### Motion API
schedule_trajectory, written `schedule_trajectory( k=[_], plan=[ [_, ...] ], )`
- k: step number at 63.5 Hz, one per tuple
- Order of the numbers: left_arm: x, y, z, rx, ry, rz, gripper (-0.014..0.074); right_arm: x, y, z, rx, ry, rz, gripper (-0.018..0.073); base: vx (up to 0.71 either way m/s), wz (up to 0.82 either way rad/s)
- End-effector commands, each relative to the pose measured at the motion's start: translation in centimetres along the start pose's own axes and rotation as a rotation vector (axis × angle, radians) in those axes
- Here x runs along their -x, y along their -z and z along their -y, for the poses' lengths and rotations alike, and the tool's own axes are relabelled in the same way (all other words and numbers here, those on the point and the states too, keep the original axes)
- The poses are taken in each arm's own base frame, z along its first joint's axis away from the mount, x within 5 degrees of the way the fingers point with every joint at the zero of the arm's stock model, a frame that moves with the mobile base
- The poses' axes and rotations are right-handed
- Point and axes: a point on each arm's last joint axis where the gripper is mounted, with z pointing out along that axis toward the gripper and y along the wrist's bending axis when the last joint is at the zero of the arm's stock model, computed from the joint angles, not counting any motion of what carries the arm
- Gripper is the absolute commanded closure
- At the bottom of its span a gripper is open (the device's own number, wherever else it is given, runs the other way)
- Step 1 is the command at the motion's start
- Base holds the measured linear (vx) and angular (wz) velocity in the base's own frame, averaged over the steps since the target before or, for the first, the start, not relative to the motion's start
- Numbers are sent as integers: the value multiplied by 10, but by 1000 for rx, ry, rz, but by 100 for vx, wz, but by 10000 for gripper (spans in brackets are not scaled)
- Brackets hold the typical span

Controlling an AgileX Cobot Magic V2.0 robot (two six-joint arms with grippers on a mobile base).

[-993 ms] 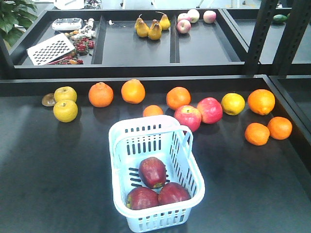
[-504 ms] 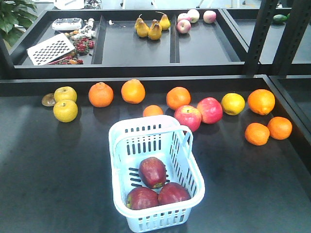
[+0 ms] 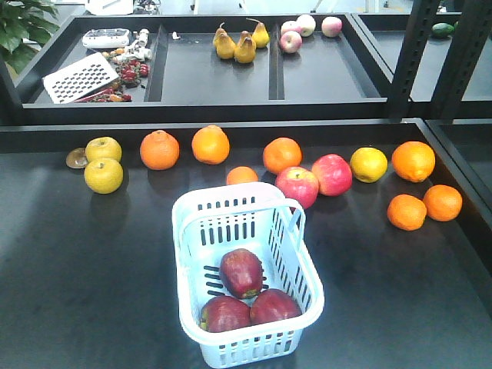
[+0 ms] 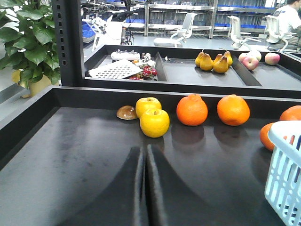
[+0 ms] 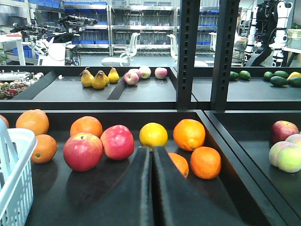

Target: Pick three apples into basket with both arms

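Three dark maroon apples lie inside the pale blue basket (image 3: pixel 192 254) in the front view: one (image 3: pixel 241 272) toward the middle, two (image 3: pixel 224 314) (image 3: pixel 274 306) side by side at the near end. The basket's corner shows at the right edge of the left wrist view (image 4: pixel 287 174) and at the left edge of the right wrist view (image 5: pixel 14 174). My left gripper (image 4: pixel 144 155) is shut with nothing in it, low over bare table. My right gripper (image 5: pixel 152 155) is also shut and empty, pointing at the fruit row. Neither arm appears in the front view.
Behind the basket lies a row of oranges (image 3: pixel 159 150), yellow apples (image 3: pixel 103 174) and two pink-red apples (image 3: pixel 297 186) (image 3: pixel 332 174). More oranges (image 3: pixel 405 211) sit at the right. A raised ledge and a rear shelf with pears (image 3: pixel 235 44) bound the table. Black uprights (image 3: pixel 419 54) stand at the right.
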Motion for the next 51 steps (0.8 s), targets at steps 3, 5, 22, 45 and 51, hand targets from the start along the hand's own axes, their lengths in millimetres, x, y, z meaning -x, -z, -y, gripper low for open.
schedule_trajectory(
  k=[3, 5, 22, 45, 51],
  plan=[
    [4, 1, 1, -13, 10, 75, 603, 3, 1, 0, -1, 25, 78, 564, 0, 0],
    [4, 1, 1, -13, 10, 75, 603, 3, 1, 0, -1, 25, 78, 564, 0, 0],
    [4, 1, 1, -13, 9, 75, 603, 3, 1, 0, -1, 25, 78, 564, 0, 0],
    [4, 1, 1, -13, 9, 75, 603, 3, 1, 0, -1, 25, 78, 564, 0, 0],
    [4, 1, 1, -13, 9, 75, 603, 3, 1, 0, -1, 25, 78, 564, 0, 0]
  ],
)
